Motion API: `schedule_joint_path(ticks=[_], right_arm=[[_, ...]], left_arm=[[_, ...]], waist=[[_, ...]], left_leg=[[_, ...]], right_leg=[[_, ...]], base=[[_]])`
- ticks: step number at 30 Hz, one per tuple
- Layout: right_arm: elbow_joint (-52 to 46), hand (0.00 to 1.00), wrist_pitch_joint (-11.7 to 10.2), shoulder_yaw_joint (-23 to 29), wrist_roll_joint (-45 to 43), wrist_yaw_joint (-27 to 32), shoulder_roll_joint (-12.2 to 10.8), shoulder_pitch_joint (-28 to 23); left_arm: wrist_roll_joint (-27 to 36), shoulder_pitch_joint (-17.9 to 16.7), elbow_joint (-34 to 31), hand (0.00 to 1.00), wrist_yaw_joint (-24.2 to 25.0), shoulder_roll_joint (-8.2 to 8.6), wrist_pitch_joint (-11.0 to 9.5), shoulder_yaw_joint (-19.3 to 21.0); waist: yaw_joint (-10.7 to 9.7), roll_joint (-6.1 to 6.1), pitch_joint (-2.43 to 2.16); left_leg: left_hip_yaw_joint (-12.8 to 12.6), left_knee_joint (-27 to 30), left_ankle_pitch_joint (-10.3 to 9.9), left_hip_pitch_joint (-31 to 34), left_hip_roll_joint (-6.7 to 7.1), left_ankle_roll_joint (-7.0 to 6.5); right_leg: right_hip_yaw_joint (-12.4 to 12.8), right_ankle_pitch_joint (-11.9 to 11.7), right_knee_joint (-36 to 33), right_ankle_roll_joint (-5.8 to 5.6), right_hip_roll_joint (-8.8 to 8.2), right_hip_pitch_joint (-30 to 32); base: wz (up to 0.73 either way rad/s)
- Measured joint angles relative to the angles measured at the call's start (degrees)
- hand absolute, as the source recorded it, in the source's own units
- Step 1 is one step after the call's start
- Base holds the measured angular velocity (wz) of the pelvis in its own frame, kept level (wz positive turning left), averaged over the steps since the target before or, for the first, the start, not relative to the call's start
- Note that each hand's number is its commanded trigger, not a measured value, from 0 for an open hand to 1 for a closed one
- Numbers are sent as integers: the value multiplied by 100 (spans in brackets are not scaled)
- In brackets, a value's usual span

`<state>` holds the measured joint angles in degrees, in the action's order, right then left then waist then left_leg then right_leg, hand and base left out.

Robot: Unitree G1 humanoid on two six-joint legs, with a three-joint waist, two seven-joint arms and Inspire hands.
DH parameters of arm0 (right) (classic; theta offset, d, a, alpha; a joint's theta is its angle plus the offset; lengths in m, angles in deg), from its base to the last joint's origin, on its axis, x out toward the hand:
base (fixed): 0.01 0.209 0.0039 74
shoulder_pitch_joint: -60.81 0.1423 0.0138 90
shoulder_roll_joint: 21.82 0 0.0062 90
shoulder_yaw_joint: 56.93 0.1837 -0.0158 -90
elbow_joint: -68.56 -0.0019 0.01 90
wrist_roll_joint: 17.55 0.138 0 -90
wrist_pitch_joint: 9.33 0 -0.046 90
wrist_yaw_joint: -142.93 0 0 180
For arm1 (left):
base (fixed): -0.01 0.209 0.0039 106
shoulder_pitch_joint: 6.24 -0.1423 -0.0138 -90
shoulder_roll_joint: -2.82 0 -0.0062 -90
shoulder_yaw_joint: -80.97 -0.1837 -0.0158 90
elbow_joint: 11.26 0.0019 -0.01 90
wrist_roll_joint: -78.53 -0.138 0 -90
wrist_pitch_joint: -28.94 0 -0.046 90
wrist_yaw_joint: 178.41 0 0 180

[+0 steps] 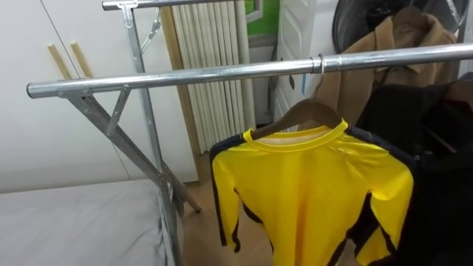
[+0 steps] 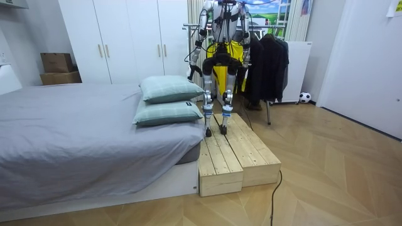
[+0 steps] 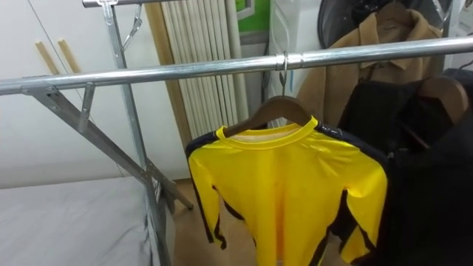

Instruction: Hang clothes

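Yellow long-sleeved shirt with dark side panels point(image 1: 310, 192) hangs straight before you, already on the rack and in no hand's hold. To your left lies the grey-sheeted bed point(image 1: 74, 222). Your silver steel rail point(image 1: 185, 77) runs left to right, and the shirt's shoulders lie along it. A black garment point(image 1: 436, 170) hangs just beside its right shoulder. The curved wooden hanger point(image 1: 310, 112) hooks over the rail right of centre, so I judge your right arm the nearer. Your left hand point(image 2: 194, 71) sits low by the hip in the room view; its grip is open.
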<state>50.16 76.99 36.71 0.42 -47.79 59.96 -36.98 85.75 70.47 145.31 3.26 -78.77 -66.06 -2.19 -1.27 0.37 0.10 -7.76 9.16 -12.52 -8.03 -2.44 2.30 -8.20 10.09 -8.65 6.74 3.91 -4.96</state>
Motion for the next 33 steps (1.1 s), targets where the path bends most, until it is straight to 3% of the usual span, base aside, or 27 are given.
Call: schedule_joint_path(ticks=[8,17,20,26,30,33], right_arm=[[18,0,11,-2,102,0,-43,-8],[199,0,247,-21,634,-28,-70,52],[219,0,258,-68,721,-40,-67,62],[222,0,260,-250,753,-57,-47,95],[195,0,251,-420,744,-81,-25,110],[134,0,254,-544,568,-106,-11,172]], left_arm=[[-52,31,-5,0,-2,-9,51,-17],[-59,27,-19,0,-109,-12,218,-21],[-57,28,-19,0,-109,-12,232,-24],[-57,55,-20,0,-111,-11,247,-25],[-60,35,-23,0,-158,-11,246,-27],[-89,48,-67,0,-152,-19,242,-17]], waist=[[-3,-17,-1],[-3,-37,15],[0,-38,44],[13,-35,44],[36,-8,54],[136,-40,34]], left_leg=[[5,-1,0,-27,0,0],[43,2,0,-102,5,0],[58,2,0,-151,6,0],[96,14,0,-151,7,0],[234,57,0,-47,14,1],[328,247,-3,153,17,3]], right_leg=[[5,0,0,0,0,-28],[-19,11,6,-14,-1,-120],[-50,18,26,-23,-3,-193],[-139,23,86,-24,-10,-240],[-236,25,80,-20,-17,-223],[-341,38,48,0,-59,-113]], base=[[0],[1],[6],[7],[12],[13]])
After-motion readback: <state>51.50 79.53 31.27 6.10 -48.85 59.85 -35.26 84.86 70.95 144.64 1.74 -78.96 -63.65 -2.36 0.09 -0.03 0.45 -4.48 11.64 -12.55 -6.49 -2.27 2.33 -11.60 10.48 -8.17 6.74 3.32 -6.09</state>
